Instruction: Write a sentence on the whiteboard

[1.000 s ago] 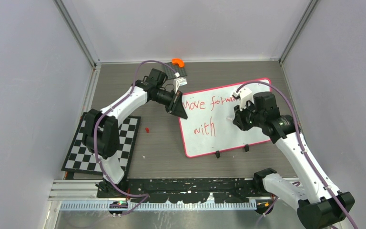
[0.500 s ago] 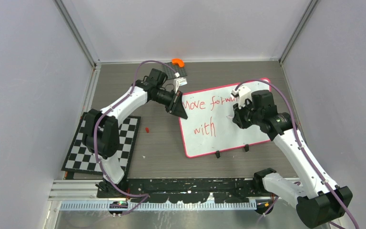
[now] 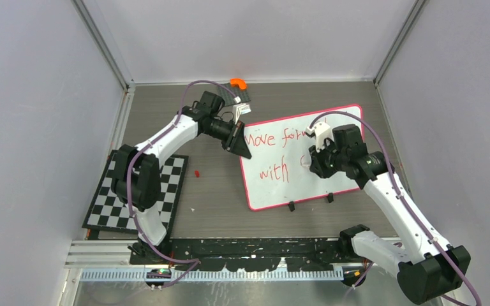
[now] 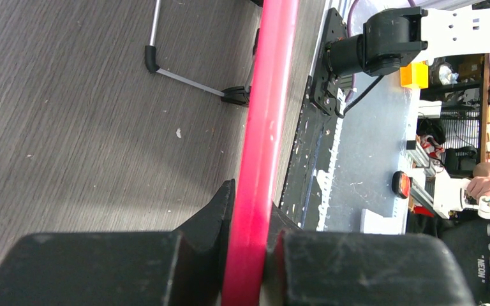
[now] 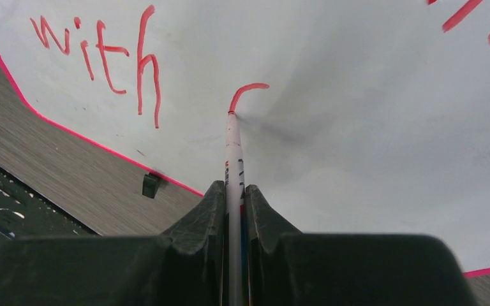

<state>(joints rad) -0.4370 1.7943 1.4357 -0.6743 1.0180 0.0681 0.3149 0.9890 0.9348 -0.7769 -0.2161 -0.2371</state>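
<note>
Seen lower left on the grey wood-grain desk: a checkerboard mat. Left of centre, a tiny red bit. Upper centre, an orange curved piece beside a small dark plate.

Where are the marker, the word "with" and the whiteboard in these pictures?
marker [image 5: 233,153]: right wrist view, on its white barrel.
word "with" [image 5: 102,51]: right wrist view, on the letter t.
whiteboard [image 5: 370,166]: right wrist view, on bare white surface.

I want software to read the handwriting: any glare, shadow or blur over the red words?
Top external: even light, no glare on the whiteboard, the sentence small but legible. Right wrist: strokes sharp; the marker throws a soft grey shadow right of its tip, clear of the words. Left wrist: only the pink rim, no writing.
</note>
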